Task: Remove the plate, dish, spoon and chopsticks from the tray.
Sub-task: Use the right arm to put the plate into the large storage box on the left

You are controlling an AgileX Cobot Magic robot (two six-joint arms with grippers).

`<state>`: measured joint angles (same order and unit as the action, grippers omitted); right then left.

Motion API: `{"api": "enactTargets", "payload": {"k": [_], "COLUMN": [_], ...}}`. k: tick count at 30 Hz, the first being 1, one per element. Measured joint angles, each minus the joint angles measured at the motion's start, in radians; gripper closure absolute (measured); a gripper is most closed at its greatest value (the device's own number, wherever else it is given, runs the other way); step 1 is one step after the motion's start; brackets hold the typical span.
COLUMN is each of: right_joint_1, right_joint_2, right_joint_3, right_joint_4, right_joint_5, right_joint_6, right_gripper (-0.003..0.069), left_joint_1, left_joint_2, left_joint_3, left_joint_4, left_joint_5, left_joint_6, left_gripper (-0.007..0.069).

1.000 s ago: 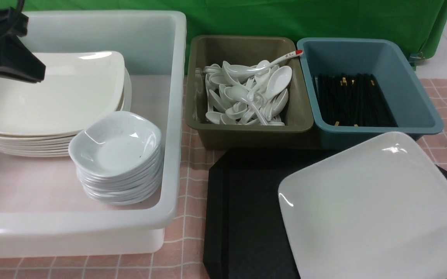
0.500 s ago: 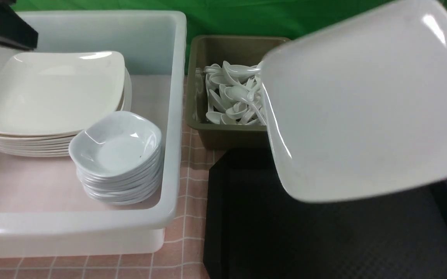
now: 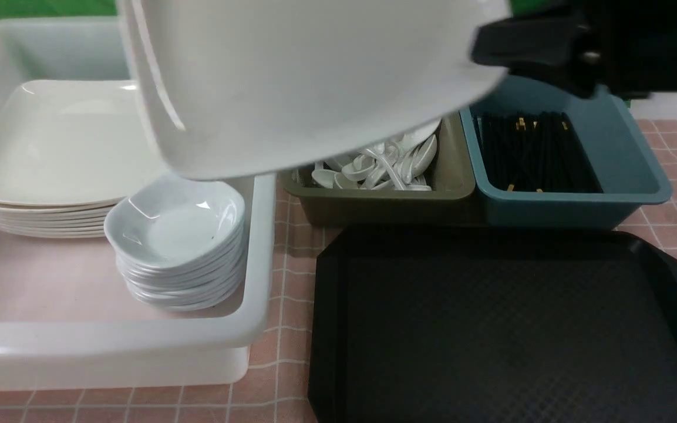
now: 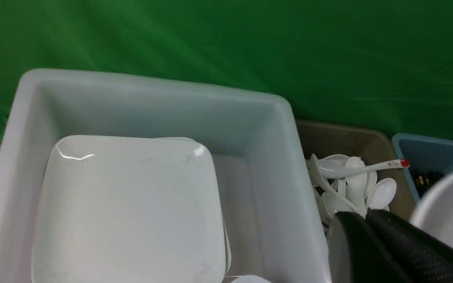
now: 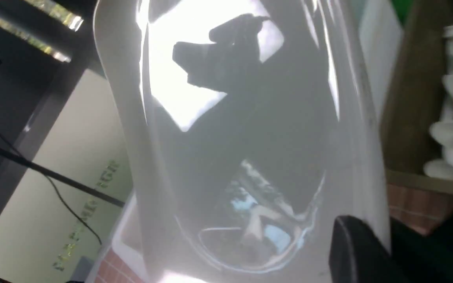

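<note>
The plate (image 3: 315, 76) has been lifted clear of the tray (image 3: 491, 329) and is held high in the air, tilted. Its left part is above the right side of the white tub (image 3: 109, 346) and its right part above the olive tub (image 3: 373, 197). It is gripped at its right edge by the right gripper (image 3: 491, 50), whose jaws are closed on the rim.

The tray is left bare, so the plate is judged to be the last thing cleared. What remains is to lower it onto the stack of plates (image 3: 50, 147) at the far left of the white tub. The dish (image 3: 177, 220) is taken to be the top one of the stack near the tub's right wall. The spoon (image 4: 367, 168) is seen in the left wrist view, lying on the pile in the olive tub. The chopsticks (image 3: 532, 153) cannot be told from the others in the blue tub (image 3: 573, 202).

A second earlier the plate was already held up over the right half of the tray. Half a second earlier it hung tilted over the olive and blue tubs, so it has been carried up and leftward. The left gripper (image 4: 364, 220) was then seen over the far left of the white tub and is gone from the front view now. In its own wrist view its jaws are seen pressed together on nothing. Nothing else on the desk (image 3: 291, 352) has been shifted.
</note>
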<state>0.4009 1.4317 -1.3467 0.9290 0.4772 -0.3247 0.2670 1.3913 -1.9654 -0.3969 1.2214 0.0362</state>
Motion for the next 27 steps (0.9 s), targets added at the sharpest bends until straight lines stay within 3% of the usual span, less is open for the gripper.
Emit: {"api": "enactTargets", "payload": {"k": [4, 11, 19, 27], "right_joint_1": [0.166, 0.306, 0.345, 0.345], "right_joint_2": [0.233, 0.613, 0.931, 1.063], "right_joint_3": [-0.212, -0.581, -0.906, -1.005], "right_joint_4": [-0.014, -0.024, -0.020, -0.020], "right_joint_5": [-0.125, -0.257, -0.325, -0.352], "right_joint_6": [0.067, 0.222, 0.454, 0.556], "right_gripper": [0.0583, 0.0583, 0.0583, 0.0583], "left_joint_1": [0.000, 0.000, 0.000, 0.000], "left_joint_2": [-0.011, -0.012, -0.012, -0.012], "left_joint_3": [-0.001, -0.001, -0.001, -0.001], "left_joint_4": [0.019, 0.097, 0.136, 0.136], "left_joint_5": [0.001, 0.004, 0.004, 0.004], "left_joint_6": [-0.012, -0.076, -0.100, -0.100], "left_gripper": [0.0568, 0.0480, 0.0381, 0.0372]}}
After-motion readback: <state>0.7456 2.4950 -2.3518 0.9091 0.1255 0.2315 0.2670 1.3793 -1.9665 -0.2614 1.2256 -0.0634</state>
